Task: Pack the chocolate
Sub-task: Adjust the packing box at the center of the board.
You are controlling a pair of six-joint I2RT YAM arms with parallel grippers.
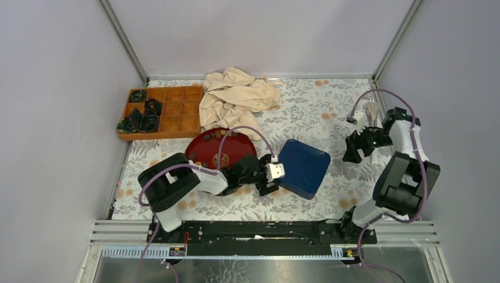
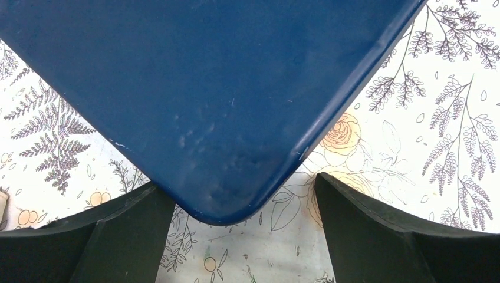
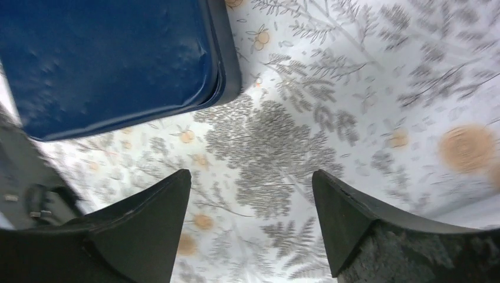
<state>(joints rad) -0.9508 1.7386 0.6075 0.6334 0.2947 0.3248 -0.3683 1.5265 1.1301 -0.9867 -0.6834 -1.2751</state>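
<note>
Left claw [image 2: 240,186] spread wide around blue box [image 2: 206,88] corner, right claw [image 3: 250,177] spread over counter [image 3: 354,88]; left arm [image 1: 177,184] hides part of red plate [image 1: 199,150] and chocolate [image 1: 220,135].

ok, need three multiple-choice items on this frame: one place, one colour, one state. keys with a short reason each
1. Where do the chocolate pieces lie?
A. on the red plate
B. in the orange tray
C. on the cloth

2. What colour is the square box at mid-table?
A. red
B. blue
C. green

3. How do the left fingers stand?
A. shut on the cloth
B. shut on a chocolate
C. open, one on either side of the box's corner

Key:
1 A: the top view shows small brown pieces on the red plate.
2 B: the box is dark blue in all three views.
3 C: the left wrist view shows both fingers wide apart with the blue corner between them.
</note>
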